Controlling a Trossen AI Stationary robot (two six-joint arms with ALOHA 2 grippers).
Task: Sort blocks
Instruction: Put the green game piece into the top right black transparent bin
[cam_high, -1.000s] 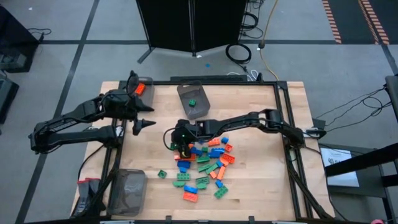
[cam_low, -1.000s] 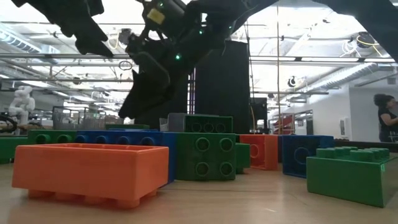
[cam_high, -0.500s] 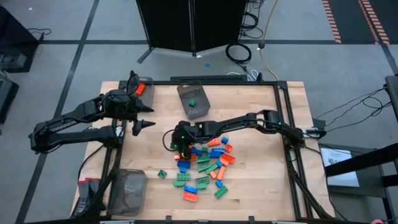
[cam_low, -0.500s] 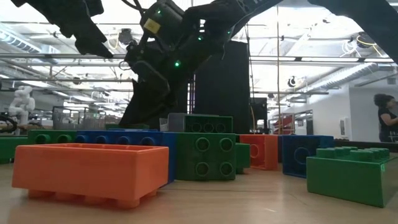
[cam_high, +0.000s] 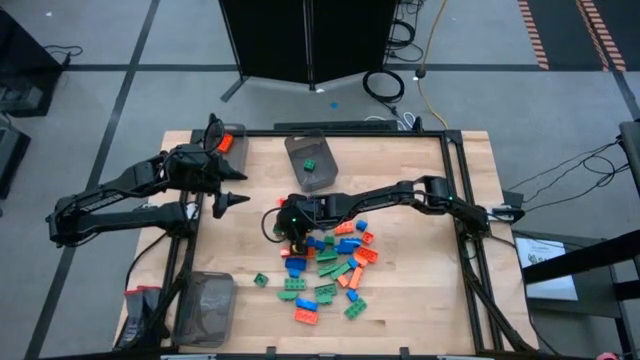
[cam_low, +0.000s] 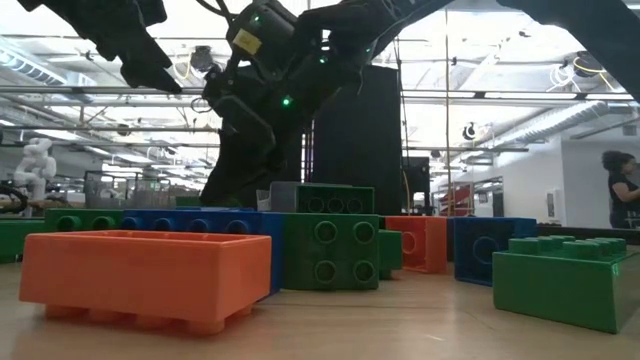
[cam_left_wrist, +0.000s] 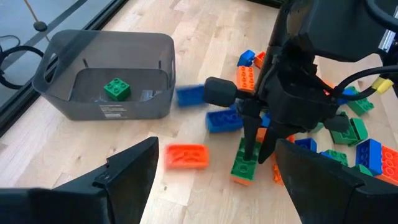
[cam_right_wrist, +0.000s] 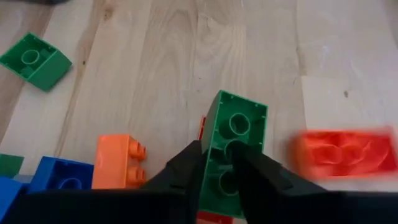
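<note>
From where I stand, the right gripper (cam_high: 293, 236) is down at the nine o'clock edge of the pile of blocks (cam_high: 330, 268), which sits a little toward six o'clock from the table's (cam_high: 420, 300) centre. Its two dark fingers (cam_right_wrist: 186, 168) are pinched onto a green block (cam_right_wrist: 229, 152), one on each long side, hollow underside facing up toward the wrist camera. In the left wrist view the same green block (cam_left_wrist: 244, 163) is upright between the fingertips, its lower end touching or just above an orange piece; I cannot tell which.

Around it lie blue, orange and green bricks, and one green brick (cam_high: 260, 280) lies apart toward eight o'clock.

The left gripper (cam_high: 232, 186) hangs above the table's ten o'clock side, jaws spread wide and holding nothing.

A dark bin (cam_high: 310, 160) near twelve o'clock holds a single green block (cam_high: 309, 165). A second bin (cam_high: 206, 308) sits at the seven o'clock corner, and an orange block (cam_high: 226, 142) shows in a container at the eleven o'clock corner.

A person (cam_low: 622, 190) stands far back in the room.
</note>
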